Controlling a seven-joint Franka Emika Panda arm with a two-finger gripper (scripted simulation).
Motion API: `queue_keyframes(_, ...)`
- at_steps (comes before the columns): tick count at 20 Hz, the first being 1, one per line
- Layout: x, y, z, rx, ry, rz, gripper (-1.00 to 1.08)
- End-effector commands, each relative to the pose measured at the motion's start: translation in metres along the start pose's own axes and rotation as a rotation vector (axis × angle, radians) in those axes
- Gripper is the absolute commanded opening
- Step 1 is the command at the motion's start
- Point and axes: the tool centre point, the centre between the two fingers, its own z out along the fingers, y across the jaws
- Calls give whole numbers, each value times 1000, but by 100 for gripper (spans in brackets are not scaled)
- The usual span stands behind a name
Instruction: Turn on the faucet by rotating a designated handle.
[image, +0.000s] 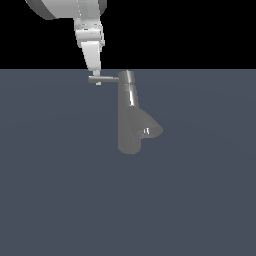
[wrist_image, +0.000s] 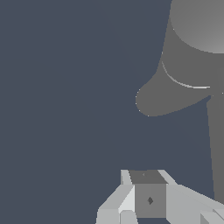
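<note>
The faucet (image: 129, 120) is a shiny grey upright column with a flared spout (image: 150, 127) branching off toward the exterior view's right. Its handle (image: 104, 78), a thin grey rod, sticks out sideways from the top cap toward the exterior view's left. My gripper (image: 97, 80) comes down from above, and its fingertips sit at the rod's outer end. No gap shows between the fingers, and nothing is held. In the wrist view the handle (wrist_image: 216, 148) runs alongside the gripper (wrist_image: 148, 192), with the faucet's cap (wrist_image: 197, 26) and spout (wrist_image: 166, 98) beyond. Whether the fingers touch the rod is unclear.
The faucet stands on a flat blue-grey floor (image: 60, 190) that fills the lower part of the exterior view. Above it the background is black. The white arm (image: 75, 10) enters from the upper part of the exterior view's left.
</note>
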Motion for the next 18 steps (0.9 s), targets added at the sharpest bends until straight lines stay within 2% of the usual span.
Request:
queue_keyframes(1, -9, 2, 4, -9, -7, -9, -100)
queue_keyframes(6, -10, 2, 4, -9, -7, -10, -100)
queue_keyframes(18, -9, 30, -7, -9, -8, -10, -100)
